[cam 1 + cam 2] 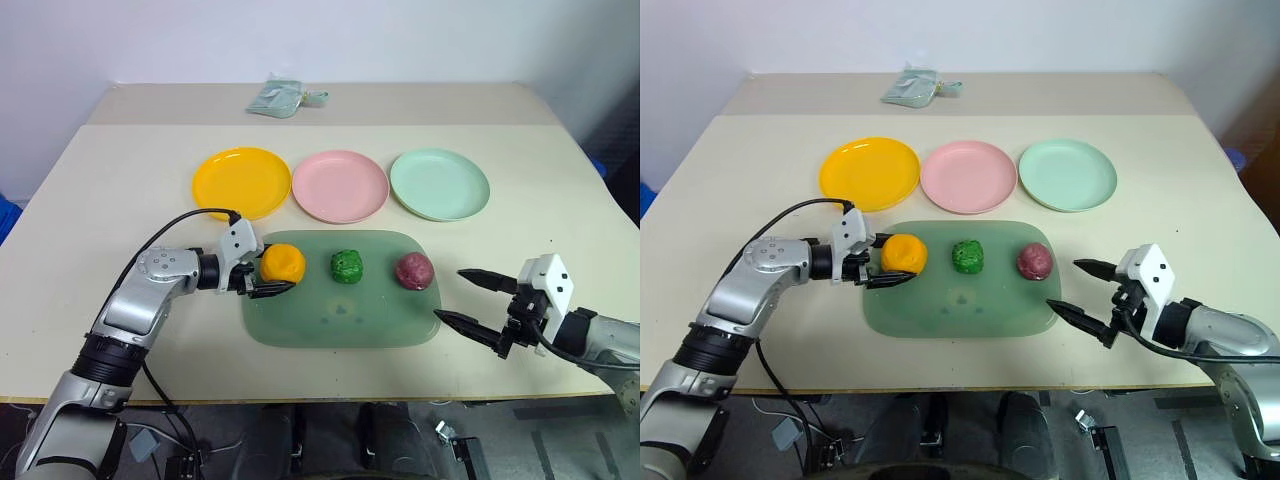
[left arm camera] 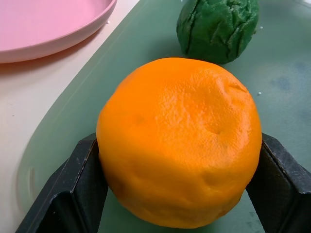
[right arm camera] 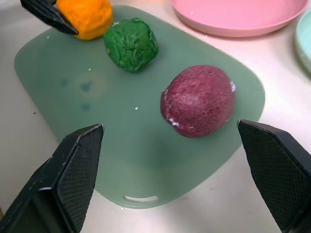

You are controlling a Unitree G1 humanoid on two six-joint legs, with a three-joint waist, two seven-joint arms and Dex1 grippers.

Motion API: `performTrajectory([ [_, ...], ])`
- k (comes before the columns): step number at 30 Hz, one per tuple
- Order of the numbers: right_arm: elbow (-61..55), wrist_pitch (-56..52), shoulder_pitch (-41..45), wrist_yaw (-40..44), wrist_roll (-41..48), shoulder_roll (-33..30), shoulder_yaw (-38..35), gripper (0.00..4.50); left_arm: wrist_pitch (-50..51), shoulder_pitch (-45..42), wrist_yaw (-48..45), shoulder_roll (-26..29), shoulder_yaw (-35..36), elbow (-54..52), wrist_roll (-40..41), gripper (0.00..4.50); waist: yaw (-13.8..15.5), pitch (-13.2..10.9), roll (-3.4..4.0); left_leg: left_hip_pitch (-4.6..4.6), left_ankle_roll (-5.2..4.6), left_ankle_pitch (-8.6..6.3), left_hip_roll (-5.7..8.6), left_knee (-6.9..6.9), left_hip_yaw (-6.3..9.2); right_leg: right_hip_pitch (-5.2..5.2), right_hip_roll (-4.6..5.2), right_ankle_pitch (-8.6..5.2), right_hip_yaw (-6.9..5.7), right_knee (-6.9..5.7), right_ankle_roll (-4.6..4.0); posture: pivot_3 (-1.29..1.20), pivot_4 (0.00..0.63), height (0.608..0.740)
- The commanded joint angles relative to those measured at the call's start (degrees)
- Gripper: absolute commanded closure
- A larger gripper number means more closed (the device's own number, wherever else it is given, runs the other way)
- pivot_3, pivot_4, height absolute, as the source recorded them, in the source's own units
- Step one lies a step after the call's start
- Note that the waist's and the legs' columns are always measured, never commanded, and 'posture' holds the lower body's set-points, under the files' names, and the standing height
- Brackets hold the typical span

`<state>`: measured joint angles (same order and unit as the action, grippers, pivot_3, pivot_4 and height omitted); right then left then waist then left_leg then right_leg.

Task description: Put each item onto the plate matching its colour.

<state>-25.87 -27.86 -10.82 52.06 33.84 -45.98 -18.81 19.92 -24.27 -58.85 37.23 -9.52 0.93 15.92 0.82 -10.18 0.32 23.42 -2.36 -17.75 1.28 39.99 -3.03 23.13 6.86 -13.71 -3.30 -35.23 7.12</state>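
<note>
Green tray holds orange lump between left gripper jaws, green lump, maroon lump; right gripper jaws wide, empty

No readable text, labels, brands or numbers — plates, tray, lumps, table all unmarked

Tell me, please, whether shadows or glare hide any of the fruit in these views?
Head views: even light, soft shadows, no glare on the orange fruit. Left wrist view: green fruit slightly soft, cut by the frame. Right wrist view: maroon fruit clear on the tray.
</note>
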Motion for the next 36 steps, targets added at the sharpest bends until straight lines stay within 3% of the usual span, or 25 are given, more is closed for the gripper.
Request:
performTrajectory([
  [1, -0.06, 2.51, 1.13, 0.29, -0.33, 1.08, 0.2, 0.0, 0.47, -2.47, 10.0, -2.82, 8.9, 0.6, 1.34, 1.25, 0.09, -0.02, -0.03, 0.01, 0.0, 0.0, 0.0, 0.01, 0.01, 0.0, 0.0, 0.0, 0.0, 0.0, 0.0, 0.0, 0.15, 0.74],
  [8, -0.25, 2.56, 5.52, -0.29, 0.17, 2.66, 3.22, 0.0, 3.47, -19.53, 33.34, -10.47, 11.35, 23.13, -7.97, 1.25, 0.66, -0.02, -0.12, 0.01, -0.06, -0.01, 0.09, 0.07, 0.04, -0.05, -0.05, 0.01, -0.1, -0.07, 0.06, 0.0, 0.15, 0.74],
  [13, -1.27, 1.8, 8.51, -1.73, 0.01, 3.67, 6.2, 0.0, 1.68, -28.09, 38.27, -13.39, 10.58, 38.73, -11.6, 1.25, 1.29, -0.07, -0.19, 0.04, -0.11, -0.03, 0.12, 0.07, -0.06, -0.02, -0.07, 0.0, -0.12, -0.05, 0.09, 0.0, 0.15, 0.74],
  [18, -3.32, 0.21, 10.22, -4.58, 0.35, 4.44, 7.41, 0.0, 0.11, -30.97, 37.5, -13.77, 11.1, 44.48, -12.13, 1.25, 1.36, -0.1, -0.28, 0.05, -0.1, -0.02, 0.1, 0.1, -0.1, -0.01, -0.07, -0.01, -0.13, -0.06, 0.11, 0.0, 0.15, 0.74],
  [19, -3.75, -0.2, 10.44, -5.0, 0.44, 4.53, 7.59, 0.0, 0.04, -31.02, 37.16, -13.75, 11.62, 44.55, -11.71, 0.21, 1.37, -0.1, -0.28, 0.05, -0.1, -0.02, 0.1, 0.1, -0.1, -0.02, -0.07, -0.01, -0.13, -0.06, 0.12, 0.0, 0.15, 0.74],
  [20, -4.09, -0.61, 10.8, -5.43, 0.52, 4.61, 7.84, 0.0, 0.07, -30.84, 36.62, -13.75, 12.1, 44.13, -11.18, 0.04, 1.36, -0.1, -0.28, 0.05, -0.1, -0.03, 0.1, 0.11, -0.09, -0.02, -0.07, -0.01, -0.13, -0.06, 0.12, 0.0, 0.15, 0.74],
  [29, -5.24, -3.33, 14.06, -6.53, 1.9, 3.89, 8.48, 0.0, -1.53, -25.92, 36.19, -13.27, 17.74, 32.02, -6.77, 0.04, 1.31, -0.1, -0.29, 0.05, -0.08, -0.02, 0.09, 0.11, -0.08, -0.01, -0.07, 0.0, -0.12, -0.06, 0.12, 0.0, 0.15, 0.74],
  [36, -4.26, -4.59, 17.82, -7.23, 1.55, 4.42, 9.75, 0.0, 1.73, -12.87, 30.36, -11.05, 21.16, 7.79, 0.39, 0.04, 1.11, -0.09, -0.27, 0.04, -0.04, -0.01, 0.06, 0.09, -0.05, 0.0, -0.06, 0.0, -0.12, -0.06, 0.11, 0.0, 0.15, 0.74],
])
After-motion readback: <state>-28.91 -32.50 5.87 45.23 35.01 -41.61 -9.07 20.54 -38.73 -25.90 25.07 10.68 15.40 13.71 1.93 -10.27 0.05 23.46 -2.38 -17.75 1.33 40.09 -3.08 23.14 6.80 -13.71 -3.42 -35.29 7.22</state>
